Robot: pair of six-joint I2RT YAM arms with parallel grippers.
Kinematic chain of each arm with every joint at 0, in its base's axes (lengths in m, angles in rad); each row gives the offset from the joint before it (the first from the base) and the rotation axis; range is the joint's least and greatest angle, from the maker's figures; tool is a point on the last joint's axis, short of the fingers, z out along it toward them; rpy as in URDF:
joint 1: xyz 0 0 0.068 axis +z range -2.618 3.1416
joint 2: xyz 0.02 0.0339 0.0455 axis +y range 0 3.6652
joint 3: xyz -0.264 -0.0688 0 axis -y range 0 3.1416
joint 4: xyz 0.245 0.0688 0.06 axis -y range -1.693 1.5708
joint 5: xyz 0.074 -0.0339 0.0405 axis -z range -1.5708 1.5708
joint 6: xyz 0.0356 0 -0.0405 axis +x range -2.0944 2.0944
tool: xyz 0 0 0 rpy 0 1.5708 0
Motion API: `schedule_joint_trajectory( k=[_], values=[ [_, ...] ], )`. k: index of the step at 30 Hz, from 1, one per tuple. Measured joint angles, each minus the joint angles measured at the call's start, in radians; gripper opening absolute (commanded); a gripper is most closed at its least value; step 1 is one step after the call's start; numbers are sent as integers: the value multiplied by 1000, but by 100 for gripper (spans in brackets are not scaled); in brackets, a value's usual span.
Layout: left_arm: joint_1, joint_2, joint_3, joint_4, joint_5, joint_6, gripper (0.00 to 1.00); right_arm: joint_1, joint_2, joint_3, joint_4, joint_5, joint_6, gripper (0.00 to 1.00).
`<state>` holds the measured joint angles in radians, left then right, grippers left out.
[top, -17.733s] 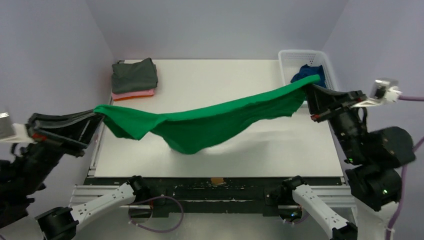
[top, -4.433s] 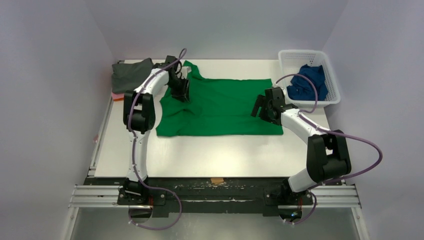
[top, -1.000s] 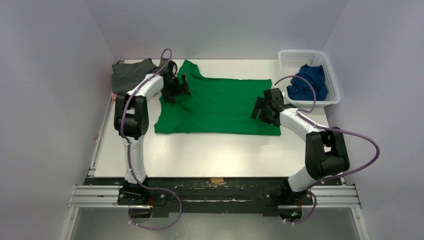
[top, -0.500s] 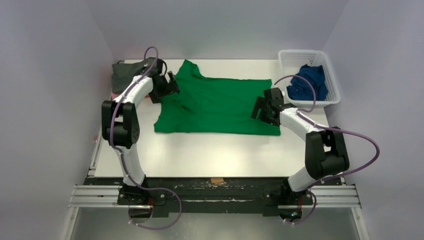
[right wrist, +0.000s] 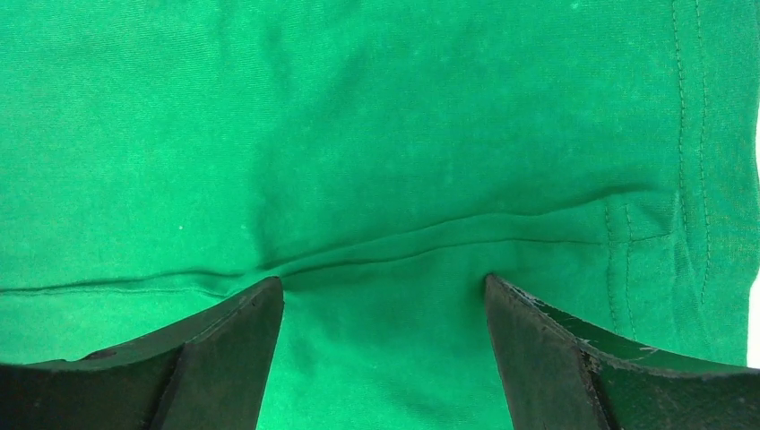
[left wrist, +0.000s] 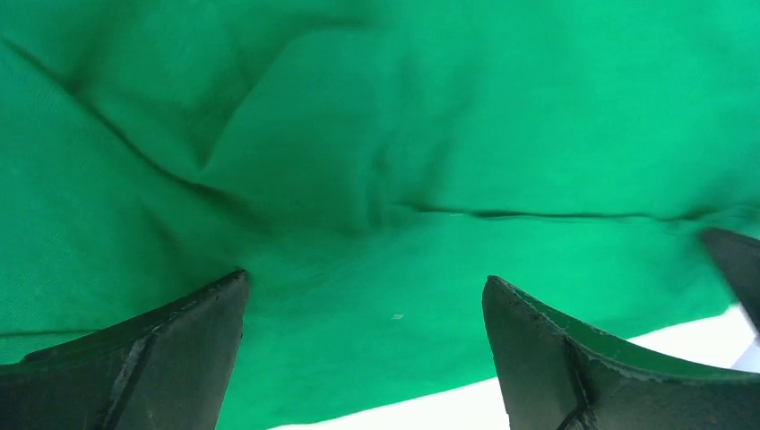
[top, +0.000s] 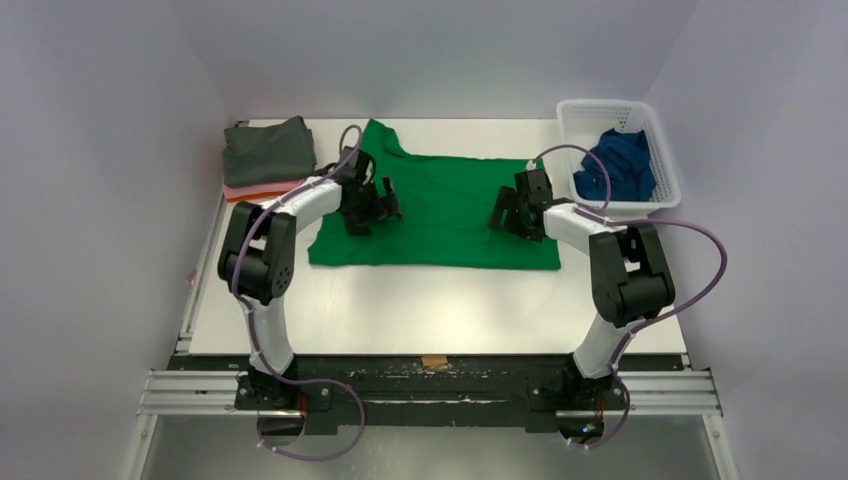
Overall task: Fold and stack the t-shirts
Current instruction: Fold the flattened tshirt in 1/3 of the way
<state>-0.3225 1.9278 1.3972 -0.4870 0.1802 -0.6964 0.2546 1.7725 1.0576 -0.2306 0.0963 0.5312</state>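
Observation:
A bright green t-shirt (top: 440, 215) lies spread flat across the middle of the table, its collar end at the left. My left gripper (top: 375, 210) hovers open over the shirt's left part; in the left wrist view (left wrist: 366, 278) only creased green cloth (left wrist: 403, 134) and a strip of white table lie between its fingers. My right gripper (top: 505, 212) stands open low over the shirt's right part, near the hem. In the right wrist view (right wrist: 383, 279) its fingertips (right wrist: 228, 345) rest at a fold line in the cloth (right wrist: 358, 134). Neither gripper holds anything.
A folded dark grey tee (top: 268, 150) tops a pink and orange stack (top: 265, 188) at the far left corner. A white lattice basket (top: 600, 106) at the far right holds a crumpled royal blue tee (top: 615, 165). Purple cables loop above both arms.
My left gripper has swung from the shirt's far left corner rightward and down, onto its left part. My right gripper has moved well down and to the left. The shirt hung between both grippers before and now lies flat.

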Motion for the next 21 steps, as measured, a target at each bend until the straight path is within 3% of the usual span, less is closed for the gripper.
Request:
schedule_joint_trajectory(
  k=[10, 15, 21],
  values=[
    [-10, -53, -170, 93, 14, -27, 100, 2, -113, -166, 115, 16, 47, 82],
    [-57, -226, -420, 229, -2, -86, 100, 2, -213, -258, 86, 17, 82, 82],
    [-192, -429, -634, 253, -59, -166, 100, 2, -360, -376, 13, 25, 114, 83]
  ],
)
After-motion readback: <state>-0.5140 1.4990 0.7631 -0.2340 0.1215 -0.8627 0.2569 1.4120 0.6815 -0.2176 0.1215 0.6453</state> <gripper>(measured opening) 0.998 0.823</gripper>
